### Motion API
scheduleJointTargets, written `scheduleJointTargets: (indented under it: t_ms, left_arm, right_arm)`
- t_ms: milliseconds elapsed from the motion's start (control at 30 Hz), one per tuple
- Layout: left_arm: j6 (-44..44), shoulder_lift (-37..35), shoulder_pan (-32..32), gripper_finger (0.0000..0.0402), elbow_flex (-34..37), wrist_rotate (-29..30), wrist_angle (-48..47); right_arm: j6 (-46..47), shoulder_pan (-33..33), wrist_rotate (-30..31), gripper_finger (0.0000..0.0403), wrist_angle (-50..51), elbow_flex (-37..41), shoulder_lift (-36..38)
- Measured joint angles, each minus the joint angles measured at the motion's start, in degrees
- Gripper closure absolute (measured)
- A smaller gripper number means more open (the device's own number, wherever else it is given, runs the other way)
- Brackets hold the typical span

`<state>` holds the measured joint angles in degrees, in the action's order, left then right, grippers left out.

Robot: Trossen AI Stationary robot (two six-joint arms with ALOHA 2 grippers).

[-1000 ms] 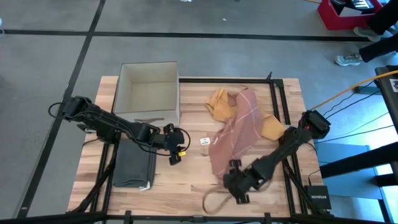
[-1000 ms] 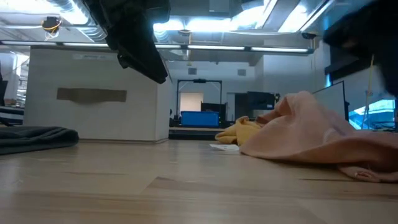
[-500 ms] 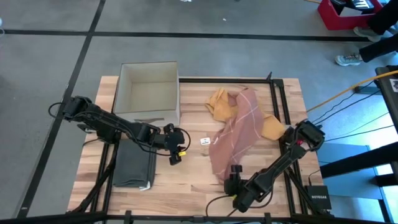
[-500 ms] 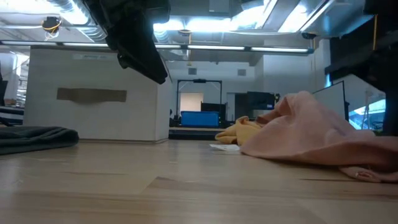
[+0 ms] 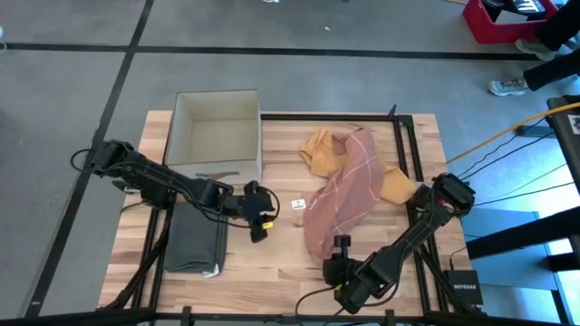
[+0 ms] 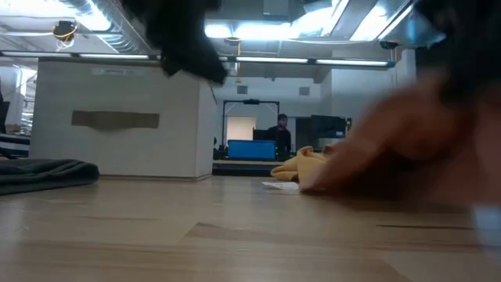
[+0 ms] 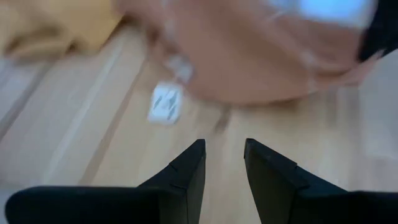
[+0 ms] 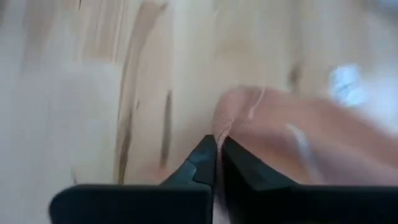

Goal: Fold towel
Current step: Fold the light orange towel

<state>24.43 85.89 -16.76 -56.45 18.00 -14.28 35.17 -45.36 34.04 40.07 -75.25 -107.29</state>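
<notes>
A pink towel [image 5: 343, 192] with pale stripes lies crumpled on the wooden table, right of middle, partly over a yellow cloth [image 5: 320, 149]. My right gripper [image 5: 339, 246] is at the towel's near end and is shut on it [image 8: 216, 142]. My left gripper [image 5: 265, 217] hovers above the table left of the towel. It is open [image 7: 224, 146] with nothing between its fingers. In the low view the towel [image 6: 407, 149] shows only as a blur. My right gripper pinches the pink towel's near edge [image 8: 231, 115] between its two fingertips. The fingers slant down from the table's near side. The rest of the towel lies heaped on the table beyond them. Whether it holds one layer or several does not show.
A folded grey towel [image 5: 194, 238] lies at the near left under the left arm. An open cardboard box [image 5: 217, 131] stands at the far left. A small white tag [image 5: 297, 206] lies between the grippers. A black frame [image 5: 403, 136] runs along the table's right side.
My right gripper has swung and turned toward the pink towel's near end and now sits on its edge. The towel's near part is stirring, and it shows blurred in the low view where it was sharp before.
</notes>
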Motion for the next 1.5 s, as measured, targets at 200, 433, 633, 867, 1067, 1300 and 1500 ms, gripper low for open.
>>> scheduleJointTargets:
  t_ms: [200, 433, 633, 867, 1067, 1300, 1500]
  left_arm:
    - [-11.10, 0.00, -5.15, 0.0297, -4.63, 0.52, 7.18]
    - [-31.34, 0.35, -12.26, 0.0297, -6.23, 3.82, 16.63]
    - [-28.76, 3.56, -12.74, 0.0297, -6.22, 4.45, 16.34]
    - [-21.91, 7.57, -8.85, 0.0269, -6.22, 4.21, 17.15]
    - [-24.80, 11.96, -7.45, 0.0212, -6.20, 2.81, 22.84]
    - [-31.24, 14.98, -7.01, 0.0202, -6.20, 2.64, 32.02]
    - [-33.23, 16.56, -6.41, 0.0254, -6.20, 1.04, 32.64]
  right_arm:
    - [-6.34, 1.70, 6.18, 0.0395, 9.45, -10.10, 0.40]
    - [-10.39, 6.23, 6.29, 0.0396, 8.93, -15.35, 0.35]
    - [-11.67, 7.71, 3.93, 0.0392, 8.98, -16.26, 0.33]
    - [-11.57, 7.52, 3.85, 0.0398, 9.57, -16.26, 0.33]
    - [-11.19, 7.56, 3.85, 0.0396, 9.23, -16.26, 0.31]
    - [-11.18, 7.89, 3.90, 0.0395, 8.01, -16.26, 0.31]
    - [-11.46, 8.78, 2.27, 0.0391, 4.78, -16.23, 0.29]
